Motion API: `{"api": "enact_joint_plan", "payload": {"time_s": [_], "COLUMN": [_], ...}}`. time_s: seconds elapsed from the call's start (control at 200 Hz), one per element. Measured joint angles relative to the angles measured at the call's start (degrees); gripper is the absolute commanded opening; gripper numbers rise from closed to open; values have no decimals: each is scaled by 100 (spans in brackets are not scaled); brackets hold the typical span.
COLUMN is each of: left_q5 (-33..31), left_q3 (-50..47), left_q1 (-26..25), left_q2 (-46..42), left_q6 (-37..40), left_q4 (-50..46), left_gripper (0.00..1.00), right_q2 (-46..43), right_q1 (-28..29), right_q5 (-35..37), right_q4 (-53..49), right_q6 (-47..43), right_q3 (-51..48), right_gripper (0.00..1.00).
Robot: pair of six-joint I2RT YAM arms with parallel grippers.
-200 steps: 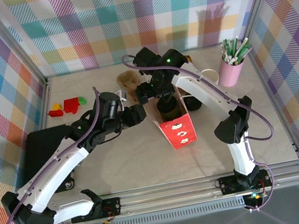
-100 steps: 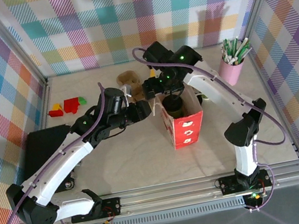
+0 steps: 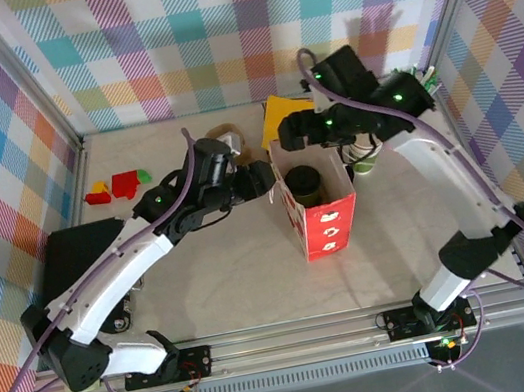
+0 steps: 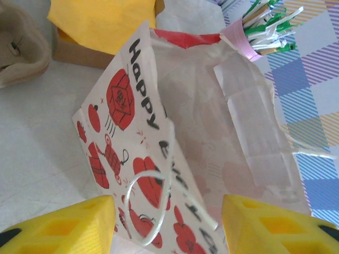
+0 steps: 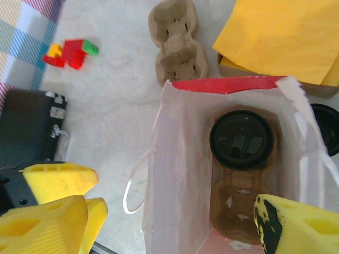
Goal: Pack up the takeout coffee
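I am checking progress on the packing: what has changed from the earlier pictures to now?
The right gripper drew away from the red bag toward the far right, open, leaving the lidded cup inside. The bag went from leaning to upright. The left gripper stayed open at the bag's left wall. The coloured blocks did not move.

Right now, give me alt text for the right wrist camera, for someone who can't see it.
Looking down into an open red paper bag: a black-lidded cup sits in a brown cup carrier, its other slot empty. A second carrier and yellow paper lie beyond.
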Motion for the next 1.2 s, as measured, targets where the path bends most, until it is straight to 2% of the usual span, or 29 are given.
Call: {"api": "enact_joint_plan", "payload": {"time_s": [0.225, 0.395, 0.45, 0.615, 0.7, 0.935, 1.2], "left_q5": [-400, -649, -710, -852, -859, -739, -341], "left_q3": [876, 1322, 1440, 1609, 1633, 2149, 2730], "left_q1": [-151, -166, -166, -166, -164, -164, -166], "left_q2": [892, 1624, 1834, 2194, 2208, 2208, 2181], "left_q6": [4, 24, 63, 483, 802, 1635, 1947], "left_q4": [-313, -640, -719, -835, -857, -1296, -2140], "left_gripper": [58, 55, 49, 12, 3, 2, 0], "right_q2": [-1259, -1698, -1768, -1943, -2009, -2249, -2452], "right_q1": [-848, -1346, -1432, -1556, -1580, -1596, -1596], "right_q5": [-190, -273, -275, -247, -221, -164, -299], "right_q4": [566, 861, 977, 1401, 1591, 2149, 2385], "right_q6": [-46, -192, -243, -398, -490, -612, -627], "right_q3": [-1285, -1803, -2006, -2745, -3029, -3379, -3504], "right_gripper": [83, 83, 83, 82, 80, 79, 77]}}
